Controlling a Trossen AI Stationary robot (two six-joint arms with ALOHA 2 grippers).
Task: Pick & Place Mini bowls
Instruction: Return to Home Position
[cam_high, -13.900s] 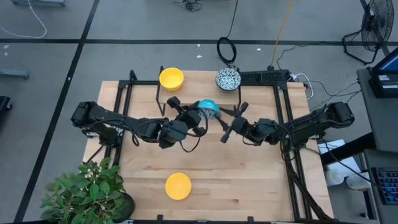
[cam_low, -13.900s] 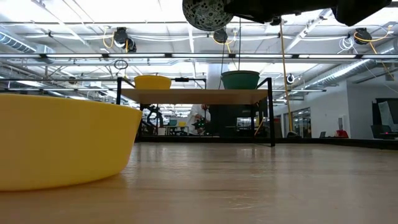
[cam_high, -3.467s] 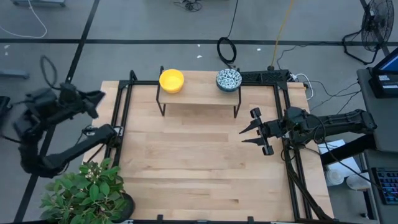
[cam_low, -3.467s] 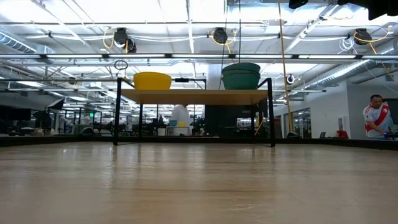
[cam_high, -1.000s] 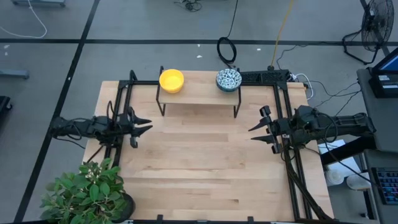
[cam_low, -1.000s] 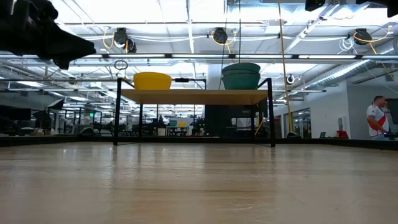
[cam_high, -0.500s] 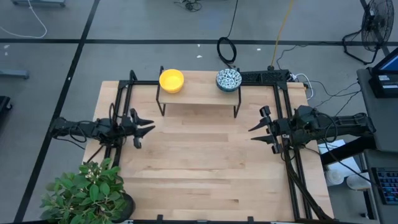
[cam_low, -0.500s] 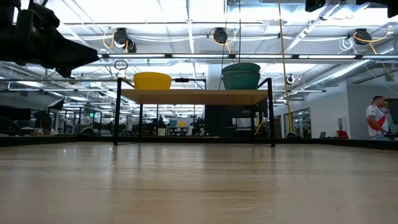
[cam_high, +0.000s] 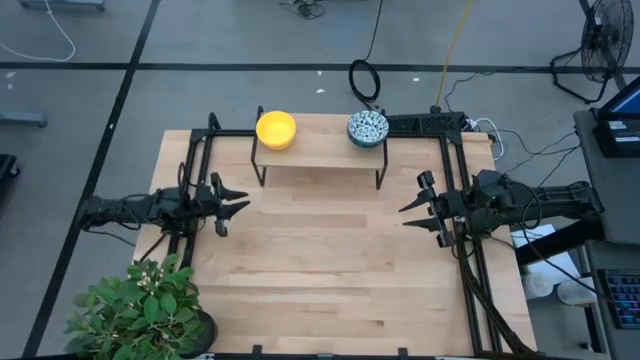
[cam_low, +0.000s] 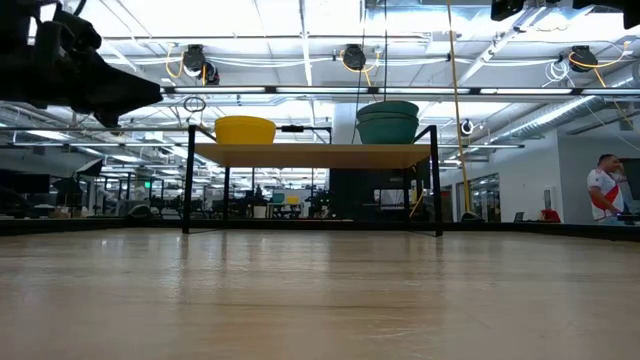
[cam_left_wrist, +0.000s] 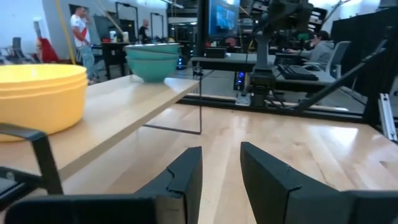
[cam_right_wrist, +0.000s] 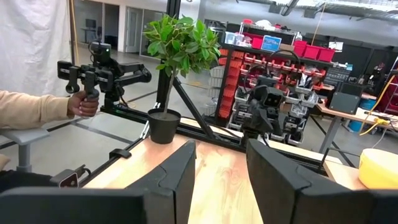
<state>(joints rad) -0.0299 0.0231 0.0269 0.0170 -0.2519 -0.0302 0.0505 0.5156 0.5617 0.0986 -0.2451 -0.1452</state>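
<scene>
Mini bowls sat in two piles on the shelf (cam_high: 320, 150) at the back of the table (cam_high: 320, 280). The yellow stack (cam_high: 276, 129) was at one end and the blue-patterned stack (cam_high: 367, 128) at the other. The job looked nearly done.

The left gripper (cam_high: 240, 203) hung over the table's left edge, just beside a shelf leg. Its fingers were spread apart and held nothing. The right gripper (cam_high: 405, 216) hung over the right edge, spread apart and empty too.

If the left arm swung wide while going to rest, it could bump that leg. The shelf would shake, and a top bowl could slide off and fall. The arm could also brush the plant (cam_high: 140, 305) near it.
</scene>
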